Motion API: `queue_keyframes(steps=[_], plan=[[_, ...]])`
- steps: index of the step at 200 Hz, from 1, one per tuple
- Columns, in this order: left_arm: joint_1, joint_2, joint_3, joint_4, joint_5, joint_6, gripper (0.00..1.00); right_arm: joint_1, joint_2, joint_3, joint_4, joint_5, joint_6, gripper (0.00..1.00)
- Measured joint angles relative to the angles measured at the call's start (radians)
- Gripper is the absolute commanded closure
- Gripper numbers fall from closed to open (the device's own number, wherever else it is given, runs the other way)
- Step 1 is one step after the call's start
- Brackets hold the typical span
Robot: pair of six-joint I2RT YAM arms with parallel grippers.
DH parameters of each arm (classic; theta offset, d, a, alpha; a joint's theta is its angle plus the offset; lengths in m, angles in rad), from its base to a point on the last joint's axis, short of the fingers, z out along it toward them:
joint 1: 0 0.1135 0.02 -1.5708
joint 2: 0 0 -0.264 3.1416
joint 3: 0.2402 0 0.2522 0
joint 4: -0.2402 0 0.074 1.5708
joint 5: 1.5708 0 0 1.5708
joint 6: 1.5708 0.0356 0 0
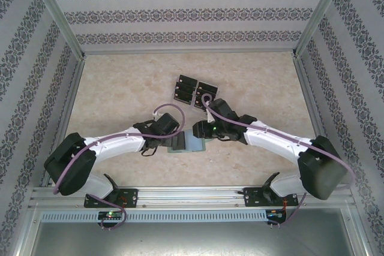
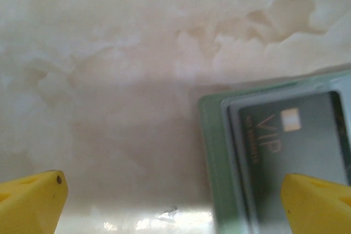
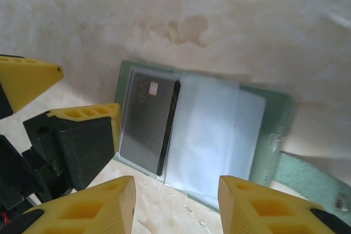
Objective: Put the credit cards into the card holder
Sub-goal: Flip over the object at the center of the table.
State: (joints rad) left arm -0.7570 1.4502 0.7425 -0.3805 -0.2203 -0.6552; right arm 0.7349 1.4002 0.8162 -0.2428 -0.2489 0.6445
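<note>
Seen from above, the white left arm [image 1: 114, 144] and right arm [image 1: 270, 136] meet over the middle of the pale marbled bench [image 1: 120, 100]. Their wrists cover only part of the small grey-green folding card holder [image 1: 187, 143], leaving a wide stretch between them. Up close it lies open and flat on the bench, its clasp strap [image 3: 312, 176] cut off at the frame's edge. One flat black rectangular card [image 3: 145, 124], its gold "VIP" lettering blurred, sits in the holder's left clear sleeve. The left claw [image 2: 173, 190] stands wide, one yellow fingertip [image 2: 318, 201] overlapping the holder's corner; whether it touches I cannot tell. The right claw [image 3: 176, 190] hangs part-open just short of the holder's near edge, gripping nothing. Farther back, well apart from the holder, black cards [image 1: 195, 90] sit in two neat columns on the bench.
</note>
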Motion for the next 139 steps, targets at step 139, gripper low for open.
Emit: queue_keyframes(steps=[139], plan=[[0.000, 0.012, -0.056, 0.031, 0.007, -0.005, 0.00, 0.027, 0.169, -0.044, 0.114, -0.022, 0.068, 0.59]])
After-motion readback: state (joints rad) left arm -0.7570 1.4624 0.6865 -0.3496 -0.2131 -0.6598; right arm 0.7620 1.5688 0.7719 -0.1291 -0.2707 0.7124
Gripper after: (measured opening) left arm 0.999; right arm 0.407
